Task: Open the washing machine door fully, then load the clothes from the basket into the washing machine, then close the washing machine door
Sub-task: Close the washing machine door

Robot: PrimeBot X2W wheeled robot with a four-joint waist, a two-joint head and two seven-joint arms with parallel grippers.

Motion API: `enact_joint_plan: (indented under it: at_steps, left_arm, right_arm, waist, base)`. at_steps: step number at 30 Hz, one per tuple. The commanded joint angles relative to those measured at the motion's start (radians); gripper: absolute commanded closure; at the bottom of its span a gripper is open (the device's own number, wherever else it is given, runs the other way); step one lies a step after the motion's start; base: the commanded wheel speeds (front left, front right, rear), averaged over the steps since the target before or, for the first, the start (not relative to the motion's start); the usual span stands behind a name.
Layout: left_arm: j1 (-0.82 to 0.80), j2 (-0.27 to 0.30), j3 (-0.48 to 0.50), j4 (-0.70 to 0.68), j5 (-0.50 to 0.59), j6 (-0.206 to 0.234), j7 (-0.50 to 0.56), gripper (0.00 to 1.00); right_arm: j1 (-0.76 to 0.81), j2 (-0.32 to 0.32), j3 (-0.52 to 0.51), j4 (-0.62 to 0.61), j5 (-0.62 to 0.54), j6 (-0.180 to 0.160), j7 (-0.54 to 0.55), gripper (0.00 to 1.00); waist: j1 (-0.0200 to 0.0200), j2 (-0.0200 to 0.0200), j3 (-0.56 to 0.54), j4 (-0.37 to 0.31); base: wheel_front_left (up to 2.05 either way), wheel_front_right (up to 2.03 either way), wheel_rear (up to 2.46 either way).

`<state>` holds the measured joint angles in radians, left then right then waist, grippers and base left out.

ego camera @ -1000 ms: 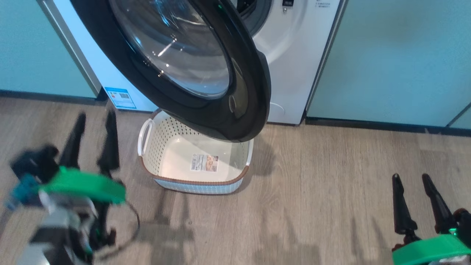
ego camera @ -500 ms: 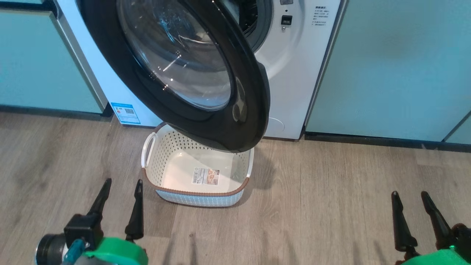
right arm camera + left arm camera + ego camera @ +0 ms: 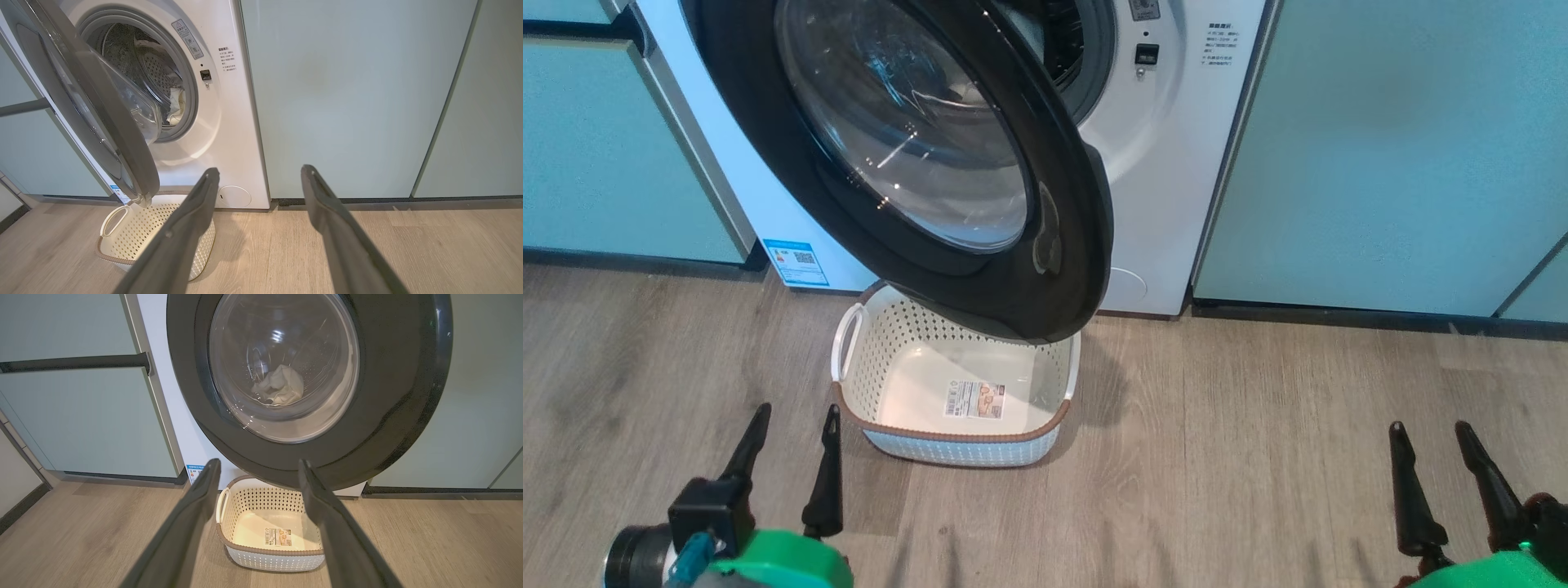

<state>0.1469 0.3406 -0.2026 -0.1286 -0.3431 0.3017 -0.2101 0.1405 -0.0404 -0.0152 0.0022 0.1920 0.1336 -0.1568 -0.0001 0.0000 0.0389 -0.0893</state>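
While the washing machine door (image 3: 1045, 310) hangs open over the basket (image 3: 956, 449), its bottom showing a sticker (image 3: 974, 399), the clothes (image 3: 280, 386) lie inside the washing machine (image 3: 1168, 163); the left claw (image 3: 796, 408) and the right claw (image 3: 1429, 426) gape wide, gripping nothing.

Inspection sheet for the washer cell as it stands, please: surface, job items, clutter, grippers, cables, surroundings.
Surface: wood-look floor, nothing spilled.
Basket: on floor before washer, no clothes in it, label visible on bottom.
Door: open, lower edge above basket's back.
Clothes: pale bundle inside washer, seen through door glass.
Clutter: nothing seen.
Grippers: left gripper and right gripper open, empty, above floor.
Cables: nothing seen.
Surroundings: pale green cabinets either side of washer.
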Motion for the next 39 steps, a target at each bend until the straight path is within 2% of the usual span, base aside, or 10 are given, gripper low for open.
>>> enact_joint_plan:
  at_steps: [1,8,9,11,25,32,39]
  left_arm:
    - [-0.026,0.017,0.032,-0.036,0.005,0.005,0.000,0.00]
    - [-0.028,0.016,0.027,-0.034,0.003,0.009,0.005,0.00]
    - [-0.029,0.015,0.025,-0.034,0.003,0.009,0.006,0.00]
    - [-0.030,0.015,0.022,-0.035,0.002,0.009,0.006,0.00]
    - [-0.044,0.019,0.009,-0.032,0.003,0.008,0.008,0.00]
    - [-0.068,0.012,-0.020,-0.026,0.006,-0.005,0.012,0.00]
    - [-0.105,0.005,-0.051,-0.007,0.012,-0.024,0.011,0.00]
  right_arm:
    - [-0.013,-0.010,0.023,-0.036,-0.011,-0.003,0.001,0.00]
    - [-0.013,-0.010,0.022,-0.036,-0.011,-0.003,0.001,0.00]
    - [-0.013,-0.010,0.021,-0.036,-0.011,-0.003,0.002,0.09]
    - [-0.014,-0.010,0.021,-0.038,-0.009,-0.003,-0.001,1.00]
    - [-0.036,-0.010,0.043,-0.015,-0.001,-0.003,0.005,1.00]
    - [-0.084,-0.010,0.048,0.028,0.006,-0.003,-0.009,1.00]
    - [-0.219,-0.010,0.075,0.119,0.010,-0.003,-0.033,1.00]
  waist:
    - [0.0001,0.0000,0.000,0.000]
    - [0.0001,0.0000,-0.003,-0.003]
    - [0.0001,0.0000,-0.003,-0.003]
    - [0.0001,0.0000,-0.002,-0.003]
    - [0.0001,0.0000,0.002,0.019]
    - [0.0001,0.0000,0.006,0.085]
    - [0.0001,0.0000,0.007,0.161]
  base:
    - [0.00,0.00,0.00]
    - [0.00,0.00,0.00]
    - [0.00,0.00,0.00]
    - [0.00,0.00,0.00]
    - [0.00,0.00,0.00]
    - [0.00,0.00,0.00]
    - [0.00,0.00,0.00]
